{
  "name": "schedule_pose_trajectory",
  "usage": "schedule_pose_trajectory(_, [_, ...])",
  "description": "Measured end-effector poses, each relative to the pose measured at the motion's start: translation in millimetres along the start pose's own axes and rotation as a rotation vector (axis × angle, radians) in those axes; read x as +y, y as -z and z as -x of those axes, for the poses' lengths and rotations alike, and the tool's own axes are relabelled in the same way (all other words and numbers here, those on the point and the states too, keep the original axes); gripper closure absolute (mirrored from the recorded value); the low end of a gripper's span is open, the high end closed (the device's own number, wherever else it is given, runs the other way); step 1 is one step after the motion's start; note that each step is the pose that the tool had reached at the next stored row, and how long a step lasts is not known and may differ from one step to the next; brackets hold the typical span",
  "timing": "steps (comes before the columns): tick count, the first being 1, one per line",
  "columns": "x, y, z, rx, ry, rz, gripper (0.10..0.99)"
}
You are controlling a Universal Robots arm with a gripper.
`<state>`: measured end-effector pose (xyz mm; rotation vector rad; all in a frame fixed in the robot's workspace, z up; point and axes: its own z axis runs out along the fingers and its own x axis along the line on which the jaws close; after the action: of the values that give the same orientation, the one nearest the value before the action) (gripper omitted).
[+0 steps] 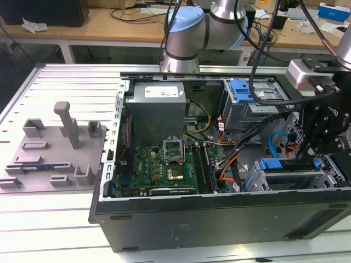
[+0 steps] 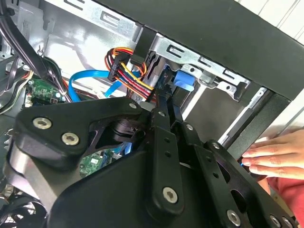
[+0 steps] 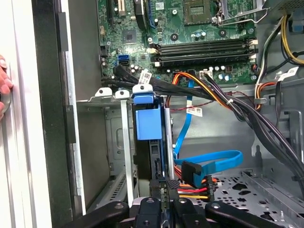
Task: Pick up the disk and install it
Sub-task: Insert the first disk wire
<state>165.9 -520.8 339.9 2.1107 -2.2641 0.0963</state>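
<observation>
First wrist view shows me my black gripper (image 3: pixel 164 186) pinching the blue-framed silver disk (image 3: pixel 148 122) upright inside the metal drive cage (image 3: pixel 108 97).

We see a pale slatted counter (image 1: pixel 66 82), and beyond it a wooden desk (image 1: pixel 104 24) strewn with cables.

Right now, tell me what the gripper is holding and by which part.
The gripper appears shut on the disk, pinching its thin edge between the blue tabs at its two ends, with the disk standing in the drive bay.
</observation>
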Motion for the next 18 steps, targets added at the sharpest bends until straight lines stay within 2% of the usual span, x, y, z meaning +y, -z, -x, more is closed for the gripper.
schedule_pose_trajectory(5, [0.0,-3.3,-0.2,-0.0011,0.003,0.0,0.922])
schedule_pose_trajectory(6, [0.0,-3.6,-0.2,-0.0017,0.003,0.0,0.851])
schedule_pose_trajectory(7, [0.0,-3.2,-0.2,-0.0016,0.003,0.0,0.851])
schedule_pose_trajectory(8, [0.0,-0.6,-0.4,-0.0014,0.003,0.0,0.851])
schedule_pose_trajectory(9, [-0.1,5.6,-0.9,-0.0014,0.003,0.0,0.784])
schedule_pose_trajectory(11, [-0.3,20.3,-1.8,-0.0013,0.003,0.0,0.784])
schedule_pose_trajectory(12, [-0.3,23.5,-1.6,-0.0009,0.003,0.0,0.784])
schedule_pose_trajectory(18, [-0.3,23.5,-1.1,-0.0008,0.004,0.0,0.784])
